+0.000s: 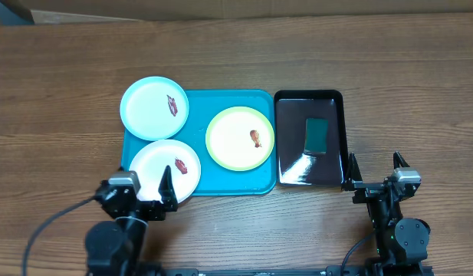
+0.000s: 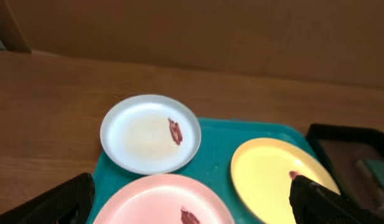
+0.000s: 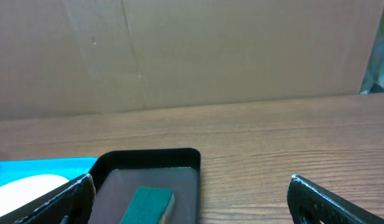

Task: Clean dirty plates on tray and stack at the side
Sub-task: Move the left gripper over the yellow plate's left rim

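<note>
The turquoise tray [image 1: 221,184] holds three plates. The pale blue plate [image 1: 148,115] sits at its far left corner, the white plate [image 1: 156,165] at its near left, and the yellow-green rimmed plate [image 1: 232,142] at its right. Each carries a small red-brown food bit. In the left wrist view I see the pale blue plate [image 2: 142,134], the white plate [image 2: 154,199], which looks pinkish here, and the yellow-green plate [image 2: 266,174]. My left gripper [image 1: 142,184] is open and empty at the tray's near left corner, over the white plate. My right gripper [image 1: 374,170] is open and empty right of the black tray.
A glossy black tray [image 1: 290,165] with a green sponge [image 1: 316,134] lies just right of the turquoise tray; it also shows in the right wrist view [image 3: 179,158] with the sponge [image 3: 148,205]. Brown cardboard stands behind the wooden table.
</note>
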Controlling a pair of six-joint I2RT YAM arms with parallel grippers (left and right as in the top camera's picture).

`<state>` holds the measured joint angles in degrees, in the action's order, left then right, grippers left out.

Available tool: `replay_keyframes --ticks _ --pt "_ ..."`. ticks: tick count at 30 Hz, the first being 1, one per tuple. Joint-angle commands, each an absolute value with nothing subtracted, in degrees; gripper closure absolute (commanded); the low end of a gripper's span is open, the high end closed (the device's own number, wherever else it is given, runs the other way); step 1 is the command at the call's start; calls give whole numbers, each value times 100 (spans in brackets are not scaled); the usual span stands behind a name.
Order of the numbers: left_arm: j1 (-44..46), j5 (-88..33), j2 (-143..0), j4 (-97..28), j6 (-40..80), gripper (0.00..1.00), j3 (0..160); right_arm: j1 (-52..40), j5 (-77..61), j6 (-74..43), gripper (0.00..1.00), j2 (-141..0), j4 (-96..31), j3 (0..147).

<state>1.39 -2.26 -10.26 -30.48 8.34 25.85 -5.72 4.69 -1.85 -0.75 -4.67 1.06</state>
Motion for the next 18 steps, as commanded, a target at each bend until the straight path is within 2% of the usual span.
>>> replay_keyframes --ticks 1,8,11,14,16,18 --pt "110 -692 -2018 -3428 642 0 3424 -550 458 -165 0 -38 -440 45" --pt "115 -2340 -4842 -5166 639 0 5374 -550 458 -165 0 -38 -440 45" --pt "115 -3177 -5791 -5443 639 0 5940 -550 458 -165 0 -38 -440 45" --pt "115 -3426 -6416 -5376 676 1 6119 -550 458 -165 0 -38 -440 45" --pt "117 -3389 -6735 -5356 913 24 6128 -550 458 -165 0 -38 -440 45" --pt "165 -3083 -7028 -5404 1114 30 6128 -550 458 -165 0 -38 -440 45"
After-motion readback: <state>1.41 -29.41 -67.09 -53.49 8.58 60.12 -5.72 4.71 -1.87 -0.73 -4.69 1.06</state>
